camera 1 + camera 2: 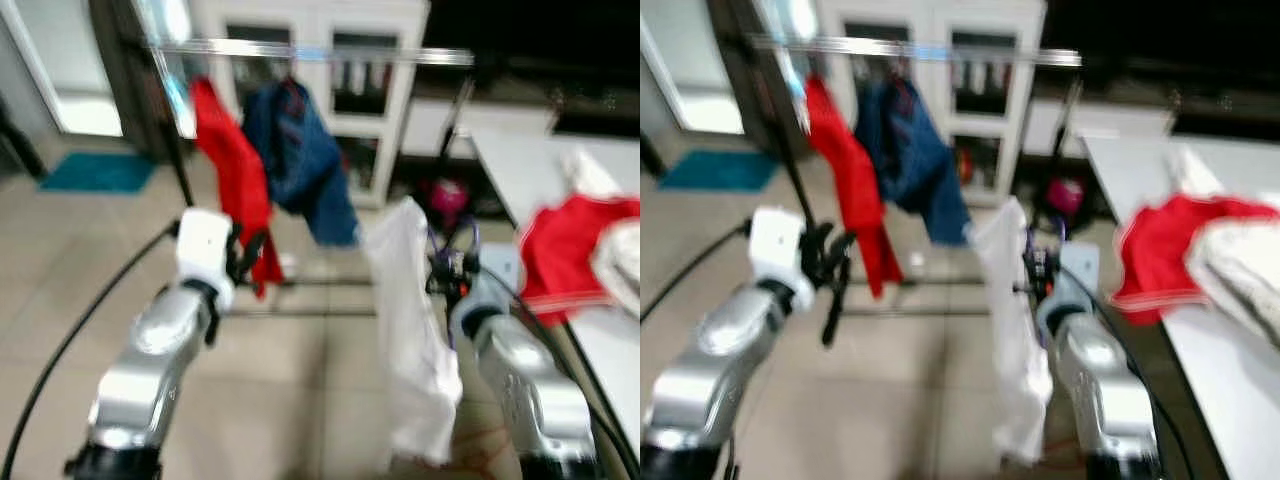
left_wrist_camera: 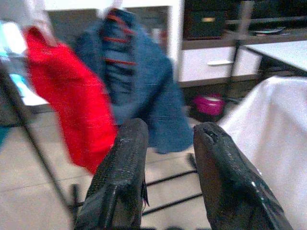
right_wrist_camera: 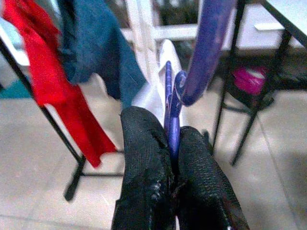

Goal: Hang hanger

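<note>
A purple hanger [image 3: 171, 103] carrying a white garment [image 1: 412, 330] is pinched in my right gripper [image 3: 169, 143], which is shut on its neck; the hook [image 3: 206, 52] curves up above the fingers. The garment hangs down beside my right arm. Ahead stands a clothes rack with a silver rail [image 1: 300, 50] holding a red garment [image 1: 235, 175] and a blue garment [image 1: 295, 150]. My left gripper [image 2: 165, 143] is open and empty, raised in front of the red garment. The head views are blurred.
A white table [image 1: 545, 170] at the right carries a red garment [image 1: 570, 250] and a white cloth [image 1: 620, 260]. A white cabinet [image 1: 330, 90] stands behind the rack. A pink object [image 1: 450, 198] lies on the floor beyond the rack. Tiled floor [image 1: 80, 260] spreads to the left.
</note>
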Available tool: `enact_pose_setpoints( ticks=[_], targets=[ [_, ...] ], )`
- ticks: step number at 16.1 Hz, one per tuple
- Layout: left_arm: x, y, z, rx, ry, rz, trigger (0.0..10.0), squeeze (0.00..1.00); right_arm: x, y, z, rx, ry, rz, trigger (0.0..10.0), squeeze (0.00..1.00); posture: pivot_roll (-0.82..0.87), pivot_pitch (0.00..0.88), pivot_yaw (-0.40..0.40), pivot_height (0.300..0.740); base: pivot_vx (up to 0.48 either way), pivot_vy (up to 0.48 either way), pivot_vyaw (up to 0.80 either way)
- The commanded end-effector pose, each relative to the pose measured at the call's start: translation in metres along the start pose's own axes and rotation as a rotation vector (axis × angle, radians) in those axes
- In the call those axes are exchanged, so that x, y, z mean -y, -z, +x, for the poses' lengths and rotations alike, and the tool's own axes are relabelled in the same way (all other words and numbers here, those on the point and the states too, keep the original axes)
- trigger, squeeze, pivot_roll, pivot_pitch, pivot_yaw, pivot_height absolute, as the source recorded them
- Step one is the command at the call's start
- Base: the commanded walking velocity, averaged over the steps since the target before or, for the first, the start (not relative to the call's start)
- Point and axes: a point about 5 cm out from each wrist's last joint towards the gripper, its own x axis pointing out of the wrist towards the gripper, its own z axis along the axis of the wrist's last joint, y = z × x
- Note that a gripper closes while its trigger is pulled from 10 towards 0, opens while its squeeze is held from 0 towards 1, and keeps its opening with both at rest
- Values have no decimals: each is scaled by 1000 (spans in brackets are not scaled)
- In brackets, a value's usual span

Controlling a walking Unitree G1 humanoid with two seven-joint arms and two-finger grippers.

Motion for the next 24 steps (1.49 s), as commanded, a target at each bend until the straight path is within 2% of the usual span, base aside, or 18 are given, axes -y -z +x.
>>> enact_pose_setpoints(
  ticks=[1,12,18,24],
  targets=[
    [-1,0,1,-9,-1,-1,10000,0,-8,-5,0,30,-32,0,10000,0,-97,0,-20,740,364,0,-800],
    [4,1,6,-17,35,2,10000,0,-8,-5,-1,37,-24,-14,10000,0,-115,0,1,740,361,0,-44],
    [5,5,-1,-25,26,-8,10000,0,-13,-3,-4,28,-68,-15,10000,0,-109,0,-14,740,361,0,0],
    [3,3,-1,-24,25,5,10000,0,-13,-6,-1,32,-68,-51,10000,0,-99,0,-20,740,361,0,0]
  ],
)
